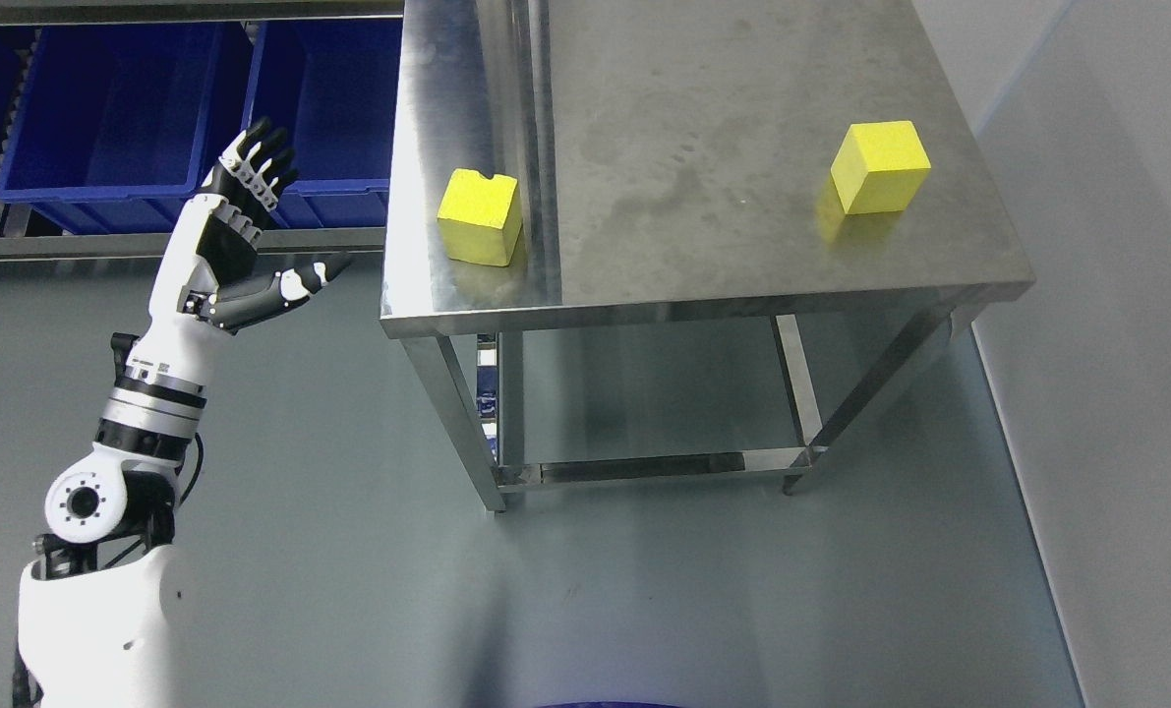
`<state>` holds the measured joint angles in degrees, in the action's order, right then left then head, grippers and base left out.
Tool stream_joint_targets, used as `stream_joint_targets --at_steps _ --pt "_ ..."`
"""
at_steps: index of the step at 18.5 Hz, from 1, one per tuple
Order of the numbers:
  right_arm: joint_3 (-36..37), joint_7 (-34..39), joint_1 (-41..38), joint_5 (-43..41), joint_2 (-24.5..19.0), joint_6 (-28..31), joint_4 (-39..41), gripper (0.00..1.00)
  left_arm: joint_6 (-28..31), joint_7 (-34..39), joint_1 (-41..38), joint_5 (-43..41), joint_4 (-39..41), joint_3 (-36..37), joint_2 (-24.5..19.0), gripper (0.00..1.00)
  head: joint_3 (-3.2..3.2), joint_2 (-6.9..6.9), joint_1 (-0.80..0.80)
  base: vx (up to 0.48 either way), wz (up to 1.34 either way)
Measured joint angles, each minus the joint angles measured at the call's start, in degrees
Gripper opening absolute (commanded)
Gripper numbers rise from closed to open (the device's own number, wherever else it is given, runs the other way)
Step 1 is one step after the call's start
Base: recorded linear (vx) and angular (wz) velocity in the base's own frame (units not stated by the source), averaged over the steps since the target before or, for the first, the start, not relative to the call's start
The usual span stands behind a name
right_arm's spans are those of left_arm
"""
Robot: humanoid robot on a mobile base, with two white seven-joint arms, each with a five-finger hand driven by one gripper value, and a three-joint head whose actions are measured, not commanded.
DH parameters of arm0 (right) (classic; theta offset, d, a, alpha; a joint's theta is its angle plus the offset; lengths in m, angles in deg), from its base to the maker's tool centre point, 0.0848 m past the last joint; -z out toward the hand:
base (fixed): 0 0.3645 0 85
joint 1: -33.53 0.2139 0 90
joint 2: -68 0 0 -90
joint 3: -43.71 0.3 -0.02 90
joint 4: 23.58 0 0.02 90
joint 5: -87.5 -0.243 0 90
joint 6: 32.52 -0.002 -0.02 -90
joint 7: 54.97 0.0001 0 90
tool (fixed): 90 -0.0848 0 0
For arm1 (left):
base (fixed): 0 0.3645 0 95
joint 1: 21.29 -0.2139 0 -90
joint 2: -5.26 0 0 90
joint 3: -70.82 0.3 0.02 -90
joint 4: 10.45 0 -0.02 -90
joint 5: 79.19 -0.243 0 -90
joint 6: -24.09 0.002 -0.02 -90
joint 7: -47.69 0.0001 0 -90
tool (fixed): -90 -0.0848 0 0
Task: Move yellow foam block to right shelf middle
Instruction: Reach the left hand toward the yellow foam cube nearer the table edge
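Grey floor runs under a steel table (742,285) set against the right wall, seen from the head view. Two yellow foam blocks sit on it, well apart: one (480,217) with a notched top near the table's left front edge, another (880,167) toward the right side. Blue bins (103,108) line a rack behind. Left of the table, the left hand (246,226) is raised, fingers spread, holding nothing.
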<state>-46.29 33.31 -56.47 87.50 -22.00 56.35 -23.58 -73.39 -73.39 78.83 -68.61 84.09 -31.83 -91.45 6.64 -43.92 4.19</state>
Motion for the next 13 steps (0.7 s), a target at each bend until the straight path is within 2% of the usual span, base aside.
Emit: stream_joint_targets --at_steps 6,13 --pt "0.0 0.0 0.0 0.0 0.0 0.0 0.0 1.0 -0.14 -2.94 3.88 -5.92 -2.38 3.45 -4.57 1.0 0.0 0.0 0.0 0.012 -0.01" --pt "0.0 0.0 0.0 0.0 0.0 0.0 0.0 1.0 3.62 -3.29 8.63 -9.39 -6.22 9.98 -6.2 1.0 0.0 0.0 0.0 0.004 0.02"
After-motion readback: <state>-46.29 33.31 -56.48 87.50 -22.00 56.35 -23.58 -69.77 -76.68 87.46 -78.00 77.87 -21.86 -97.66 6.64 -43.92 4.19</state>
